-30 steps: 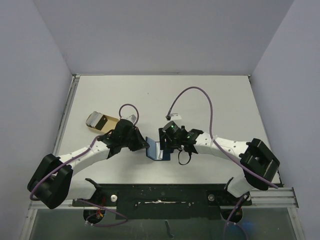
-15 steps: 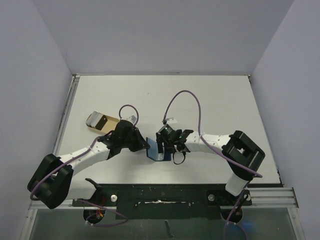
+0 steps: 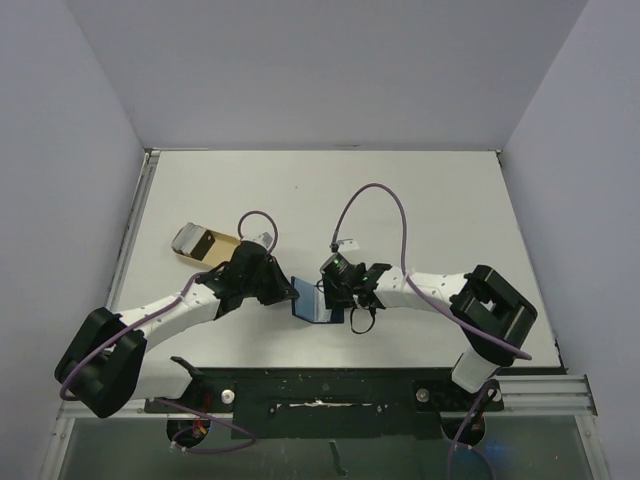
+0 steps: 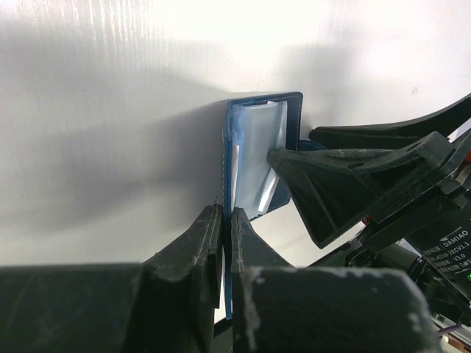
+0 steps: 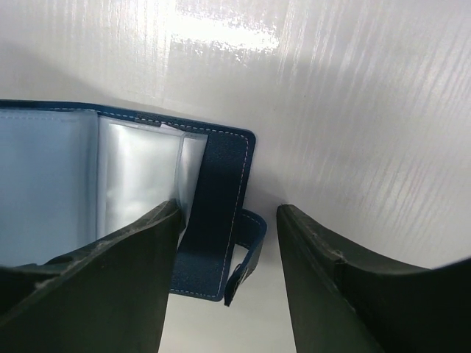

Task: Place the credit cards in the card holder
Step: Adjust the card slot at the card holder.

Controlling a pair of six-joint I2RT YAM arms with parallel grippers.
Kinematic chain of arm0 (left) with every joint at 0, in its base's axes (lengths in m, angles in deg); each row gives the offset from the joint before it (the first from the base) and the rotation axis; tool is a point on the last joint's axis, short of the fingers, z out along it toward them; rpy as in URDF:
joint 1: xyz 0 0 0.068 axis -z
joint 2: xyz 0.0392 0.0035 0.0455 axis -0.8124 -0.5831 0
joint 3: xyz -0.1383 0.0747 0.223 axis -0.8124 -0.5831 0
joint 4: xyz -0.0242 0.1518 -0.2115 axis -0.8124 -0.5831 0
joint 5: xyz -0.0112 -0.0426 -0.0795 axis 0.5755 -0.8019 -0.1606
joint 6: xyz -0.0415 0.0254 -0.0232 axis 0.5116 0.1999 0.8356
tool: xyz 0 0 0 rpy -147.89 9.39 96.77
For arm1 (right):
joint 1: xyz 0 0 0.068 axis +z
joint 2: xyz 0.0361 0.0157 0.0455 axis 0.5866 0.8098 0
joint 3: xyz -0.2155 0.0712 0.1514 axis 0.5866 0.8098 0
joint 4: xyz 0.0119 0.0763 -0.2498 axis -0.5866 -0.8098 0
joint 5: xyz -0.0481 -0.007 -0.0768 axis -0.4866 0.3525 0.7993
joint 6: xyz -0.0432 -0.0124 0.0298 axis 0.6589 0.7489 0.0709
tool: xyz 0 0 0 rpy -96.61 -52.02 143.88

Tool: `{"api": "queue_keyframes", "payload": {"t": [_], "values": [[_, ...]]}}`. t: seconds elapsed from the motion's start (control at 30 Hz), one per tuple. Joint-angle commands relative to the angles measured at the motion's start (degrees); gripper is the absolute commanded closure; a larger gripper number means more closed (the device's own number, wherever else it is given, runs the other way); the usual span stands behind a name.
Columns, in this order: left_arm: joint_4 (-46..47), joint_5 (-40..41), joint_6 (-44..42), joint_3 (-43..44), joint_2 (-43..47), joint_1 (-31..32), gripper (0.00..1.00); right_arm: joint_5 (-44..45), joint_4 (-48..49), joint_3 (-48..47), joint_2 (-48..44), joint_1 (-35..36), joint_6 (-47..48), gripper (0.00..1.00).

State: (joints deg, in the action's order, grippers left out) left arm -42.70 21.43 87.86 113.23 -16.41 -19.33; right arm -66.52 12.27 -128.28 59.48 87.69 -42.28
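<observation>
Top external shows my right gripper (image 3: 330, 290) has moved in over the card holder (image 3: 318, 306), jaws open astride its tabbed cover and narrowing. My left gripper (image 3: 290, 291) stays pinched on the other cover, propping the holder open mid-table; I judge it ready for a card.
</observation>
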Motion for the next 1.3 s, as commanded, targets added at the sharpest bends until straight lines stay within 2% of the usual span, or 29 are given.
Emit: {"api": "queue_keyframes", "payload": {"t": [0.0,0.53,0.7,0.8,1.0,1.1,1.2,1.27], "values": [[0.7,1.8,-0.5,1.5,2.0,0.1,1.0,2.8,-5.4,0.6,-2.5,0.1,0.5,0.47],[2.1,0.3,0.3,0.9,2.4,0.1,1.0,0.8,-2.5,1.8,-3.7,0.2,2.0,0.58],[9.7,-5.2,2.5,-1.4,2.6,-0.1,1.0,-0.4,0.0,2.9,-3.1,0.1,1.6,0.62],[14.0,-6.8,3.9,-3.0,3.1,-0.2,0.92,-0.7,0.6,3.4,-2.9,0.2,1.2,0.63],[15.1,-7.0,4.3,-3.7,3.0,-0.3,0.9,-0.8,1.4,4.3,-3.0,0.1,0.9,0.65],[15.7,-7.2,4.5,-3.8,3.0,-0.4,0.84,-0.8,1.6,4.5,-3.1,0.2,0.8,0.65],[15.8,-6.9,4.6,-3.9,3.0,-0.3,0.85,-0.8,1.6,4.7,-3.3,0.2,0.9,0.65],[15.9,-6.9,4.5,-4.0,3.0,-0.3,0.92,-0.8,1.7,4.7,-3.4,0.2,0.9,0.65]]}}
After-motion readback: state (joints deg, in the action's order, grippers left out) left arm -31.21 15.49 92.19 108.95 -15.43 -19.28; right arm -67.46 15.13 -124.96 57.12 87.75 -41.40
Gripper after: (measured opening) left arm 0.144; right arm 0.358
